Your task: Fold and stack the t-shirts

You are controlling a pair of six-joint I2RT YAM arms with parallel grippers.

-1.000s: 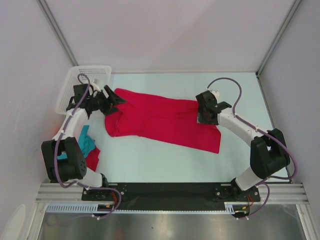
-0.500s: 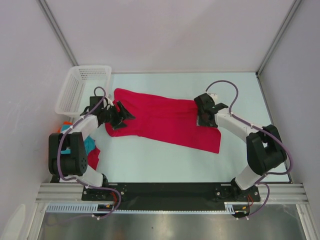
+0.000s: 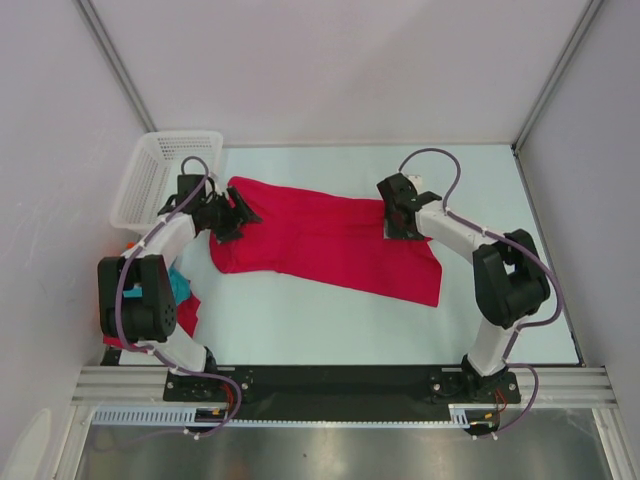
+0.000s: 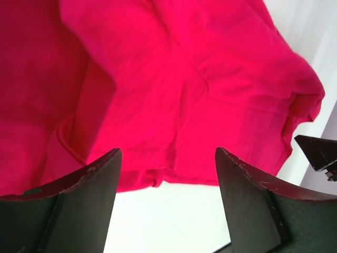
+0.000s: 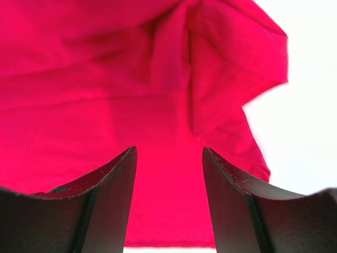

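we see the large crimson t-shirt (image 3: 330, 245) spread flat across the middle of the pale table (image 3: 330, 320). it runs from upper left to lower right and is wrinkled along its length. the left tool (image 3: 240, 213) sits over the shirt's left end, close to the far-left corner of the cloth. in the left wrist view its two dark fingers (image 4: 89, 195) stand apart, with the shirt's hem and a strip of bare table showing between them and nothing pinched. the right tool (image 3: 395, 222) is over the shirt's right part, by its far edge. in the right wrist view its fingers are likewise spread, and crimson cloth fills the gap beyond them, with a fold running up to a bunched corner on the right. we cannot tell whether the tips of either tool touch the cloth. a white mesh basket (image 3: 160, 175) stands at the far-left corner of the table, just beyond the left arm (image 3: 160, 245). at the table's left edge, partly hidden by that arm, lie a teal folded t-shirt (image 3: 178, 287) and a red folded t-shirt (image 3: 186, 315) just in front of it, both near the crimson shirt but apart from it.
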